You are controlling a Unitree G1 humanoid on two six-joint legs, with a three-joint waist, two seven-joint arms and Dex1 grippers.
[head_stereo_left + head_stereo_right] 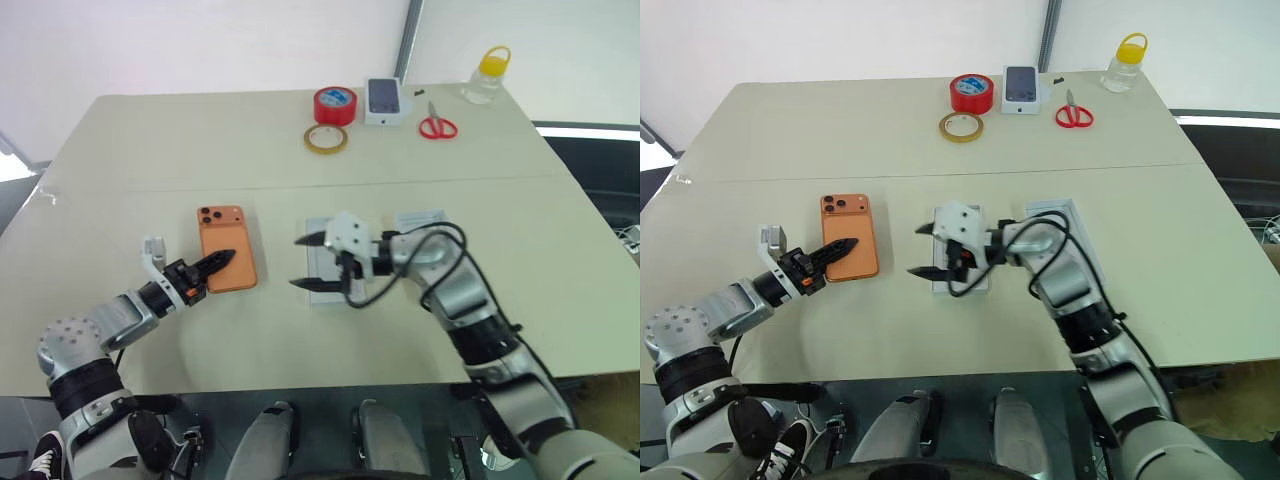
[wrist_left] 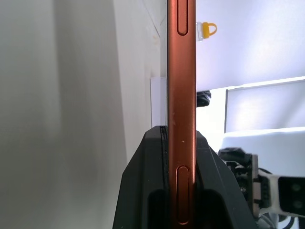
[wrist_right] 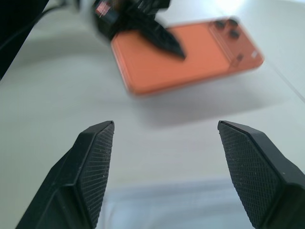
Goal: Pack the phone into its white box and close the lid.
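Left wrist view: our left gripper (image 1: 222,260) pinched the phone (image 1: 226,247); right gripper (image 1: 305,262) gaped wide, empty, over white box (image 1: 322,262).

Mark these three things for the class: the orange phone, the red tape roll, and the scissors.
orange phone (image 1: 222,248): left eye view, on its flat back below the lenses.
red tape roll (image 1: 335,104): left eye view, on its red outer wall.
scissors (image 1: 437,127): left eye view, on the red handles.

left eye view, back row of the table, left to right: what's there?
red tape roll → small white carton printed with a phone picture → red-handled scissors → clear jar with yellow lid. The yellowish tape ring overlaps the red roll's span, so left out.
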